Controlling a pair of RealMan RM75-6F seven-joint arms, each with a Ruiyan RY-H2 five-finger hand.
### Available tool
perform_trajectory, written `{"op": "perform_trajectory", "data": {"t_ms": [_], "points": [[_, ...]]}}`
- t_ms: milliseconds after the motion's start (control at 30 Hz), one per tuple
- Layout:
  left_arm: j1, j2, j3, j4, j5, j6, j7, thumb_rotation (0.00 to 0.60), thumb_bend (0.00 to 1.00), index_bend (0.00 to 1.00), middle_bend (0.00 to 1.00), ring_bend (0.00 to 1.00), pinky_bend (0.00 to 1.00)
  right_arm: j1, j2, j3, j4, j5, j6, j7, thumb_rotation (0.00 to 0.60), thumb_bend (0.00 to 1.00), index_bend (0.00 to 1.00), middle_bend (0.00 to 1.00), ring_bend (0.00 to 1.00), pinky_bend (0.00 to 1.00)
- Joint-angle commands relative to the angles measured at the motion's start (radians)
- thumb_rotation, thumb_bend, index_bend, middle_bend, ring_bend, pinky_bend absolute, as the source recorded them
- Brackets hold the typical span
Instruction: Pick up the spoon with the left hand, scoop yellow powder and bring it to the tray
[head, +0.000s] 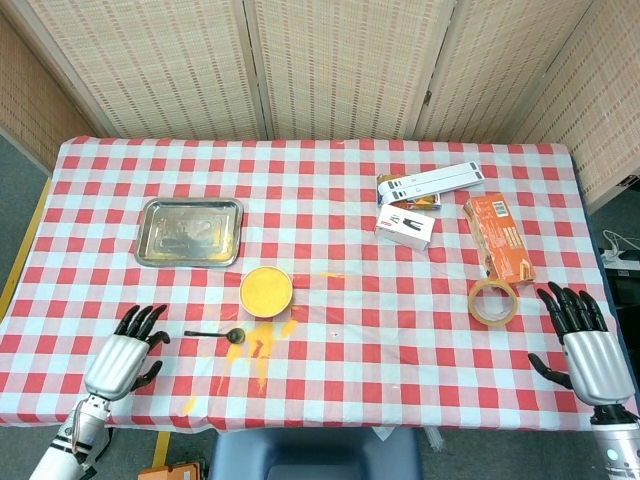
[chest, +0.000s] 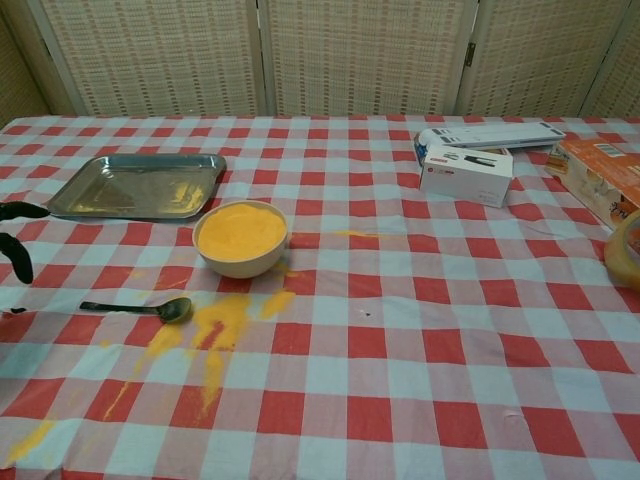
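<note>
The cream bowl (head: 266, 291) stands near the table's middle, filled close to its rim with yellow powder (chest: 240, 231); more powder is spilled on the checked tablecloth (head: 330, 210) in front of it; the steel tray (head: 190, 231), behind and left of the bowl, shows only faint yellow smears; the spoon (head: 214, 334) lies flat on the cloth just left of the spill, bowl end toward it; the left hand (head: 125, 354) hovers near the handle, fingers spread, holding nothing; the right hand (head: 586, 348) is at the table's right edge, fingers spread, empty.

red-and-white checked tablecloth (head: 400, 330), yellow powder (head: 266, 288), silver tray (head: 190, 231), orange box (head: 498, 238)
</note>
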Motion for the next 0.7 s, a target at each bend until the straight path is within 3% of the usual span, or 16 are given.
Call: {"op": "perform_trajectory", "data": {"t_ms": [33, 267, 700], "points": [[-0.025, -0.075, -0.027, 0.055, -0.028, -0.01, 0.056, 0.6, 0.4, 0.42, 0.0, 0.0, 0.0, 0.001, -0.001, 0.001, 0.001, 0.003, -0.002, -0.001, 0.6, 0.14, 0.0, 0.0, 0.0, 0.0], [-0.064, -0.189, -0.06, 0.153, -0.088, -0.062, 0.038, 0.6, 0.4, 0.44, 0.0, 0.0, 0.0, 0.0, 0.0, 0.003, -0.001, 0.011, 0.0, -0.001, 0.6, 0.14, 0.0, 0.0, 0.0, 0.0], [-0.117, -0.326, -0.066, 0.296, -0.087, -0.077, 0.048, 0.6, 0.4, 0.45, 0.0, 0.0, 0.0, 0.0, 0.003, 0.005, -0.001, 0.018, 0.0, 0.005, 0.6, 0.14, 0.0, 0.0, 0.0, 0.0]]}}
